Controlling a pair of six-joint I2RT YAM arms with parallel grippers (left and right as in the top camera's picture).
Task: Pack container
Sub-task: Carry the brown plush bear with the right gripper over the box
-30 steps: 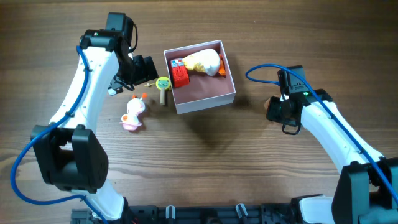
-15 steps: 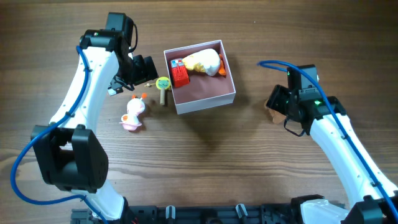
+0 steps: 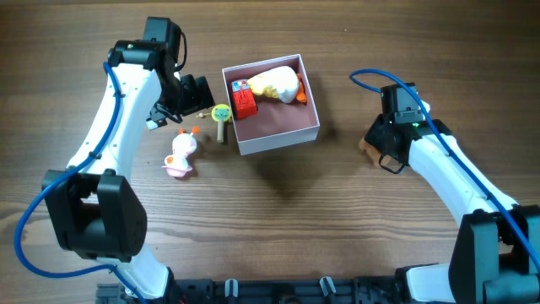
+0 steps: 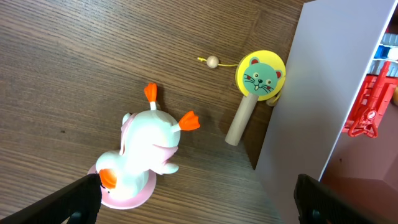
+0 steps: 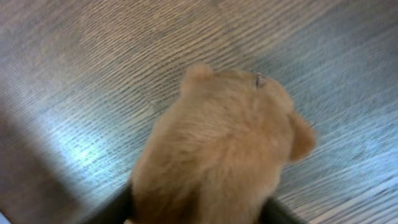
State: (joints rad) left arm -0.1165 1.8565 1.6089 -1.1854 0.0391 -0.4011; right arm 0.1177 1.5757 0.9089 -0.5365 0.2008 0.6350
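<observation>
The container (image 3: 283, 120), a white-walled box with a pink floor, stands at the table's middle back. It holds a red toy (image 3: 244, 101) and a yellow-white plush (image 3: 278, 83). Its white wall (image 4: 311, 93) fills the right of the left wrist view. Left of it lie a cat-face rattle (image 3: 221, 114) (image 4: 260, 76) and a pink-white duck toy (image 3: 180, 155) (image 4: 146, 152). My left gripper (image 3: 192, 95) (image 4: 198, 202) hangs open above them. My right gripper (image 3: 377, 145) (image 5: 202, 211) is shut on a tan plush toy (image 3: 366, 149) (image 5: 224, 149) at table level on the right.
Bare wood-grain table (image 3: 278, 219) lies in front of the container and between the two arms. A blue cable (image 3: 371, 80) loops over the right arm. A black rail (image 3: 270, 291) runs along the near edge.
The right wrist swung out to the right and came back over the tan plush toy, which stays at the same spot. The left arm has not moved.
</observation>
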